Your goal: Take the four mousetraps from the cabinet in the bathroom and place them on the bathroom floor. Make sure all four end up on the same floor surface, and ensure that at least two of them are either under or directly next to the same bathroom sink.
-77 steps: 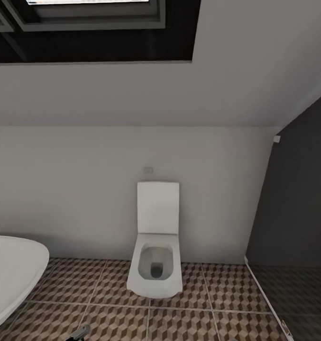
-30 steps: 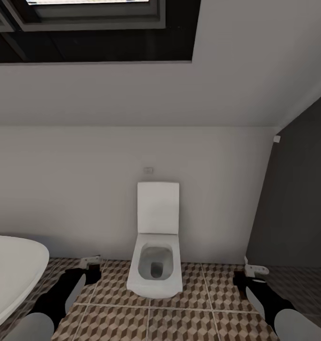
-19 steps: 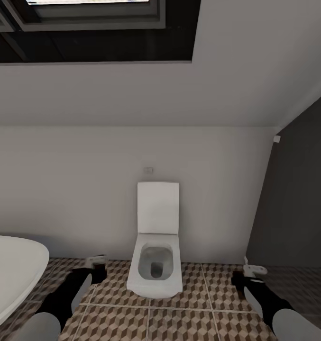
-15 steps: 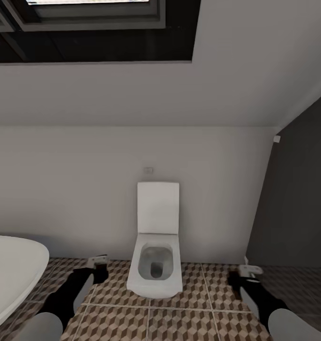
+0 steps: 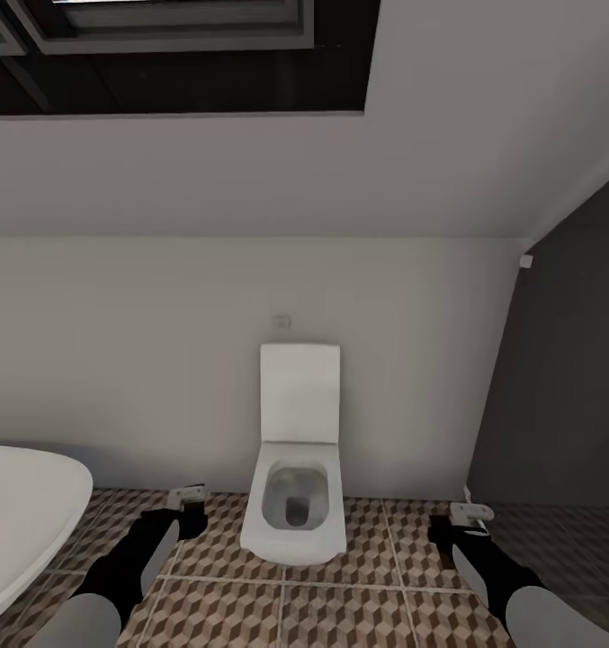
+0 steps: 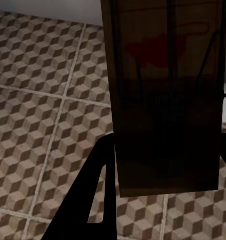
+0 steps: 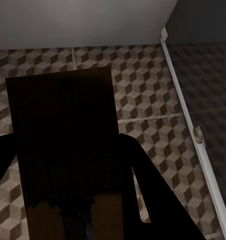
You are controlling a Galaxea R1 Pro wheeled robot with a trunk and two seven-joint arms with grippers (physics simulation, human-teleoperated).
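Each gripper carries a mousetrap. In the left wrist view a brown wooden mousetrap (image 6: 168, 95) with dark wires and a red mark stands between the dark fingers (image 6: 98, 185) of my left gripper (image 6: 165, 160), above the cube-patterned bathroom floor (image 6: 37, 90). In the right wrist view another mousetrap (image 7: 67, 125), in shadow, sits in my right gripper (image 7: 65, 150). From the head camera, the left gripper (image 5: 187, 498) hovers low to the left of the toilet and the right gripper (image 5: 470, 513) to its right. The cabinet and the sink are out of view.
A white toilet (image 5: 295, 504) with its lid up stands against the white wall straight ahead. A white bathtub (image 5: 25, 513) curves in at the left. A dark panel (image 5: 565, 396) with a white floor rail (image 7: 203, 150) bounds the right.
Both arms have risen into the head view since the earliest frame. Over the last second the left gripper edged right and the right gripper edged left, towards the toilet. The view tilted slightly.
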